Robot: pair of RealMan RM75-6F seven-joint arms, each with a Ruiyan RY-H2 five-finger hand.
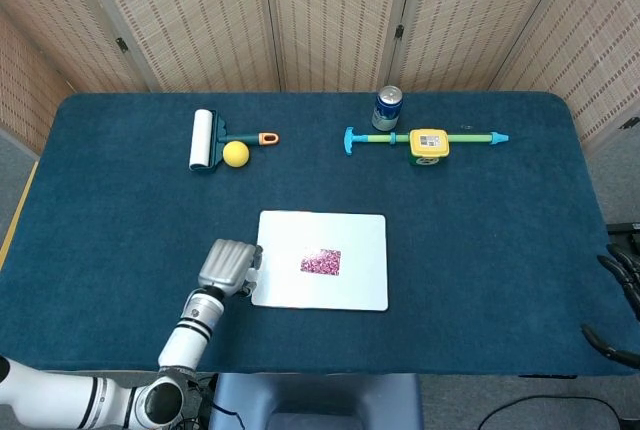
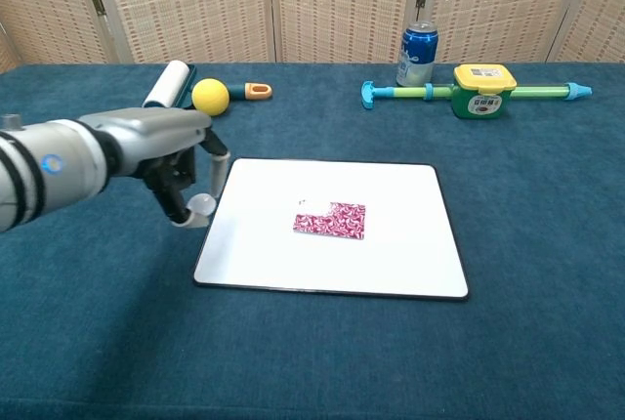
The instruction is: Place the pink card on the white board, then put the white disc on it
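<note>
The blue surface [image 1: 480, 250] carries the white board [image 2: 391, 254] at its middle, with the pink card [image 2: 330, 220] lying flat near the board's centre. No writing can be read on any item: the label on the blue can [image 2: 417, 54] and the sticker on the yellow-lidded green box [image 2: 483, 90], which sits on a green and blue rod [image 2: 410, 93], are too small to make out.

The left arm [image 2: 59, 161] is stretched in from the left, and a small blue light is seen on it in the chest view only. The left hand [image 2: 186, 171] is held over the board's left edge, its fingers [image 2: 217, 168] curled down and pinched on the white disc [image 2: 200, 206]. In the head view the disc is seen between the fingertips.

The right hand [image 1: 622, 295] is seen only in the head view, at the right edge; whether its fingers are apart cannot be told.

At the far left lie a lint roller [image 1: 203, 139] and a yellow ball [image 1: 235, 153].
</note>
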